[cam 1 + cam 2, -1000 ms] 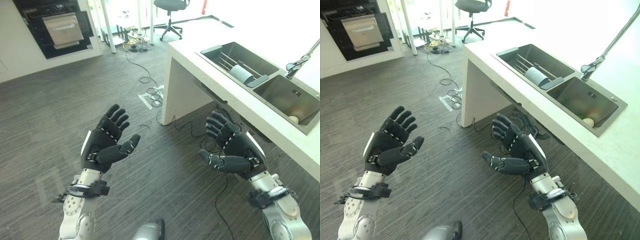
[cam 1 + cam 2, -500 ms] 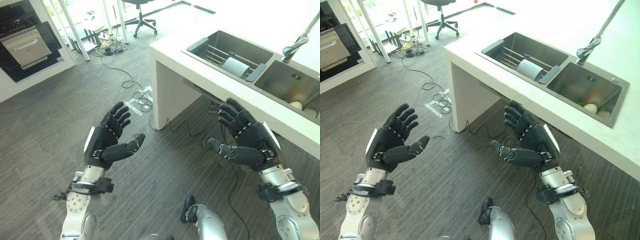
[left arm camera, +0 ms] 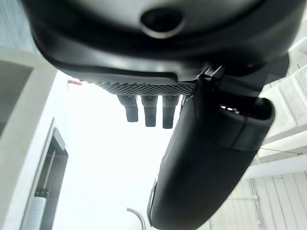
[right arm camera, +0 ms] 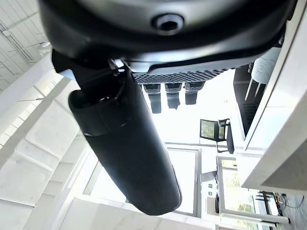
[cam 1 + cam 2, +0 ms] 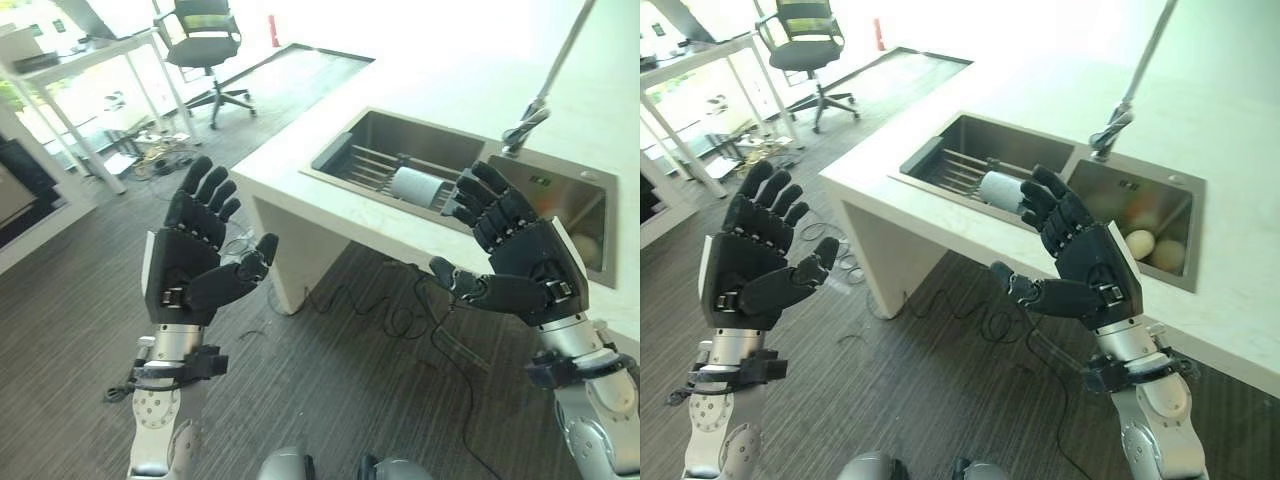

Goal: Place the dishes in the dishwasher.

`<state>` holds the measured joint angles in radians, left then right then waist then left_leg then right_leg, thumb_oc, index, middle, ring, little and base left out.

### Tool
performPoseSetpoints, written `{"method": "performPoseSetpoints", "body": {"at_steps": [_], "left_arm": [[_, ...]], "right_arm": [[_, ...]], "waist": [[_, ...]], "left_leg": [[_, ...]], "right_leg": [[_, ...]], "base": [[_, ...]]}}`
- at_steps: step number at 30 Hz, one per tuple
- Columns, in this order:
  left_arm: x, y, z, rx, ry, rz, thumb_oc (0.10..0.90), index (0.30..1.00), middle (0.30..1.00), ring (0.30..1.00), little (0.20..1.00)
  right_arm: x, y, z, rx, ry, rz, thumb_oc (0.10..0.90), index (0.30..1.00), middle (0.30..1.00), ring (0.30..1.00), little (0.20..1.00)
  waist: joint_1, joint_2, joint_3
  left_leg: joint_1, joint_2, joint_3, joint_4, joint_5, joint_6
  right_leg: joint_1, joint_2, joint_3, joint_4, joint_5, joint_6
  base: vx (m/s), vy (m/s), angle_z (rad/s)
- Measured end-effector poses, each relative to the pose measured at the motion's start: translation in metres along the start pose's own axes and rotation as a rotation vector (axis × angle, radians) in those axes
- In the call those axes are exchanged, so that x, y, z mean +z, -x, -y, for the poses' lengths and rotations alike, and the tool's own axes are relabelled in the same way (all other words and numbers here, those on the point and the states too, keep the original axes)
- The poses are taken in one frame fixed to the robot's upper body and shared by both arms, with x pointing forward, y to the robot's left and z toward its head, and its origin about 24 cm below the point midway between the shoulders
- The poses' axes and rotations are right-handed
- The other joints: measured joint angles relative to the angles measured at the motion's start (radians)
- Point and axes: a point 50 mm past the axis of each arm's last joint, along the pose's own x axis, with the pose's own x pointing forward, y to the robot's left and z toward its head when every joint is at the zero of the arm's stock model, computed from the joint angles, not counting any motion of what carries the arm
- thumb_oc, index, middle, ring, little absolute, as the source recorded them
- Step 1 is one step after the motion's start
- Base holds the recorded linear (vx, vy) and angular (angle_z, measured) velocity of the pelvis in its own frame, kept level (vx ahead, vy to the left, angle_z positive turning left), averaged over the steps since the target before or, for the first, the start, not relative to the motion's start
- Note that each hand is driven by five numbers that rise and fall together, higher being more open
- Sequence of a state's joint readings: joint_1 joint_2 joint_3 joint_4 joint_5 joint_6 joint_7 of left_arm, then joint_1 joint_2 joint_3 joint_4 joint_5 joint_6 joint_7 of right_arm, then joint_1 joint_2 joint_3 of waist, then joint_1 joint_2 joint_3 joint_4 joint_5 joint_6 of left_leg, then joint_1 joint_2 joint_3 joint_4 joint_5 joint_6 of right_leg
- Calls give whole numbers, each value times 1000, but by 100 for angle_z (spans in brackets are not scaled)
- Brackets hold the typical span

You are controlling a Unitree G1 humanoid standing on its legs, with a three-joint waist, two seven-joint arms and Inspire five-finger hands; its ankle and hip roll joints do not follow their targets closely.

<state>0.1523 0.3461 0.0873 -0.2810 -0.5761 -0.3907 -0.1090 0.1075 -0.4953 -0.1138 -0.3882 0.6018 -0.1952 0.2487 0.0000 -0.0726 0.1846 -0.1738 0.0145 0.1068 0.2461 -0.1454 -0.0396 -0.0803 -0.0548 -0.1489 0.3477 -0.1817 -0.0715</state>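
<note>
Both hands are raised in front of me, palms facing each other, fingers straight and empty. My left hand [image 5: 190, 260] hovers over the floor, left of the white counter [image 5: 300, 190]. My right hand [image 5: 520, 255] is held up before the counter's front edge, near the steel double sink [image 5: 455, 140]. In the sink's left basin a pale cylindrical cup [image 5: 415, 186] lies on its side on a wire rack. The right basin holds two rounded pale objects [image 5: 1152, 248], partly hidden behind my right hand.
A tall tap [image 5: 530, 115] rises behind the sink. A black office chair [image 5: 205, 40] and a white desk [image 5: 70, 70] stand at the far left on the grey striped floor. Loose cables [image 5: 385, 320] lie under the counter.
The camera has swung toward the counter, so the sink now sits centre and nearer. Both hands have risen higher in view and stay open and empty.
</note>
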Motion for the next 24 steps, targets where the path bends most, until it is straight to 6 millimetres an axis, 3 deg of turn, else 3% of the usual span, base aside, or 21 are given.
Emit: {"method": "performPoseSetpoints", "body": {"at_steps": [1,3,4,5,7,9,10,11,13,16,19,21,22,23,24], "left_arm": [[-1,2,1,-23,2,-7,800,900,900,900,900],[-2,8,-1,-17,2,-28,800,900,900,900,900],[-3,9,-1,-10,5,-32,800,900,900,900,900],[-3,9,0,-11,9,-31,800,900,900,900,900],[0,1,1,-22,7,-1,800,900,900,900,900],[5,-12,6,-66,-3,42,800,900,900,900,900],[8,-18,8,-87,-12,57,800,900,900,900,900],[13,-28,12,-134,-34,84,800,900,900,900,900],[14,-32,18,-174,-37,93,800,900,900,900,900],[10,-30,22,-203,-44,71,800,900,900,900,900],[8,-29,24,-213,-75,64,800,900,900,900,900],[9,-30,21,-215,-97,56,800,900,900,900,900],[8,-30,21,-215,-94,53,800,900,900,900,900],[10,-31,20,-215,-100,60,800,900,900,900,900],[14,-32,17,-204,-105,78,800,900,900,900,900]], "right_arm": [[-3,1,-2,-26,-24,4,800,900,900,900,900],[-7,2,-5,-19,-40,-15,800,900,900,900,900],[-8,2,-7,-15,-42,-21,800,900,900,900,900],[-9,4,-7,-11,-39,-39,800,900,900,900,900],[-5,6,-9,3,-26,-43,800,900,900,900,900],[-3,6,-10,3,-31,-35,800,900,900,900,900],[-5,6,-10,-2,-38,-39,800,900,900,900,900],[-6,7,-10,-12,-45,-48,800,900,900,900,900],[-7,7,-11,-27,-56,-43,800,900,900,900,900],[-11,7,-15,-36,-84,-48,800,900,900,900,900],[-16,3,-21,-20,-115,-50,800,900,900,900,900],[-22,-4,-30,15,-152,-45,800,900,900,900,900],[-22,-5,-31,24,-154,-46,800,900,900,900,900],[-21,-6,-32,32,-155,-39,800,900,900,900,900],[-16,-11,-30,51,-133,-12,800,900,900,900,900]], "waist": [[1,36,2],[4,46,1],[14,53,6],[29,58,5],[30,48,3],[19,41,5],[10,40,6],[3,24,10],[-16,18,9],[-30,25,12],[-21,35,22],[3,12,28],[2,16,32],[3,1,30],[6,32,46]], "left_leg": [[-21,-5,-109,-10,44,6],[-16,-38,-171,16,105,-2],[-25,-53,-186,72,110,3],[-25,-52,-156,87,87,19],[-12,-83,-105,53,86,33],[19,-111,-62,19,105,78],[25,-113,-59,20,100,96],[49,-113,-29,-1,100,105],[59,-113,-2,1,86,117],[67,-99,36,9,66,126],[72,-48,87,17,51,108],[60,-38,156,49,13,81],[46,-35,166,74,-10,66],[23,-56,149,108,-29,1],[-26,-61,83,206,-74,89]], "right_leg": [[0,32,20,12,-12,18],[-13,37,69,37,-44,47],[-18,42,106,50,-60,46],[-19,37,118,61,-65,66],[-40,-26,114,72,-67,113],[-37,-72,117,55,-45,154],[-25,-73,118,33,-32,167],[-13,-85,107,20,-24,166],[-3,-89,109,-7,-2,173],[20,-84,105,-55,45,178],[16,-68,9,-106,134,163],[-27,-123,-86,-84,129,164],[-52,-143,-100,-53,132,171],[-100,-181,-97,-28,129,175],[-160,-203,-81,47,124,215]], "base": [[198,203,-74],[197,218,-74],[85,168,-87],[58,175,-78],[86,247,-53],[113,304,-42],[89,236,-48],[106,313,-53],[98,270,-47],[63,134,-42],[42,-35,-68],[95,-129,-93],[163,-195,-74],[168,-188,-59],[232,-222,-78]]}}
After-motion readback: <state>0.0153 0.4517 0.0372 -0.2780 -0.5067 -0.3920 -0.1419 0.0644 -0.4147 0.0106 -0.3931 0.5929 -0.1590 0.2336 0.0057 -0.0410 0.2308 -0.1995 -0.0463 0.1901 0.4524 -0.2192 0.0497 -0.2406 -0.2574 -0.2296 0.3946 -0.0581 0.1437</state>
